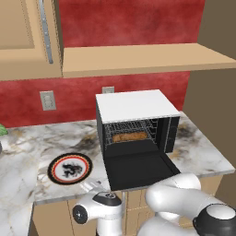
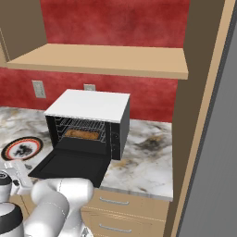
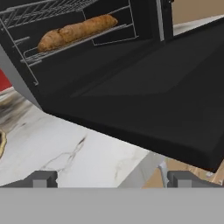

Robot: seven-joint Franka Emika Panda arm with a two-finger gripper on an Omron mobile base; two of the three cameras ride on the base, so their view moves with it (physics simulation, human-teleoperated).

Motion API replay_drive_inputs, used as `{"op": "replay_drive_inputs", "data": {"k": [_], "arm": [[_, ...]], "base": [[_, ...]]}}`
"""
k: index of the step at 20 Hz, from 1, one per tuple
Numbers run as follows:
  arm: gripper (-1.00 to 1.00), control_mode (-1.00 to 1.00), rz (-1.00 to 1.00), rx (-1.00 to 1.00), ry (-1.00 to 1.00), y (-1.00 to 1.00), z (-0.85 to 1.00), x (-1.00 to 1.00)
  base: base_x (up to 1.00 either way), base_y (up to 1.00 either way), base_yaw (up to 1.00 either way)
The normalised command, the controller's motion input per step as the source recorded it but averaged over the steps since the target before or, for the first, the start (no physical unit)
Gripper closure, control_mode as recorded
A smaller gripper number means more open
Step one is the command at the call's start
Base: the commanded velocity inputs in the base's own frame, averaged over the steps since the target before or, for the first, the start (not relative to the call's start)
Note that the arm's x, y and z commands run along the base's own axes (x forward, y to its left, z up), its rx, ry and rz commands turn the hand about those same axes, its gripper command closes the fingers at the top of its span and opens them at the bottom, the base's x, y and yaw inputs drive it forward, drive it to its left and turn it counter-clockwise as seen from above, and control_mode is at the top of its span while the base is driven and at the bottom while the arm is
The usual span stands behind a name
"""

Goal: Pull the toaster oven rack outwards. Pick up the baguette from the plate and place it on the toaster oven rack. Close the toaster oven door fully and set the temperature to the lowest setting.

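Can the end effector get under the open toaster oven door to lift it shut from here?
Probably yes: the end effector is open, low beside the toaster oven door, which hangs flat past the counter edge, nothing between them.

Base views flank toaster oven from behind arm; hand view close beside toaster oven door.

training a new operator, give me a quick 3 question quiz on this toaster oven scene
1. True or false: the baguette lies on the toaster oven rack.
2. The toaster oven door is: A shut, B folded down open, C half open.
3. What is on the plate?

Key: 1 true. 2 B. 3 No food; the baguette has left it.
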Motion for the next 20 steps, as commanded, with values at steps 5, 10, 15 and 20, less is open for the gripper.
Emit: {"op": "replay_drive_inputs", "data": {"k": [5,10,15,20], "arm": [[-1.00,-1.00,0.00,0.00,0.00,-0.18,-0.03,0.13],[-1.00,-1.00,0.00,0.00,0.00,-0.20,-0.05,0.25],[-1.00,-1.00,0.00,0.00,0.00,-0.19,0.00,0.28],[-1.00,-1.00,0.00,0.00,-0.05,-0.22,0.00,0.23]], "base": [[0.00,0.00,0.00],[0.00,0.00,0.00],[0.00,0.00,0.00],[0.00,0.00,0.00]]}}
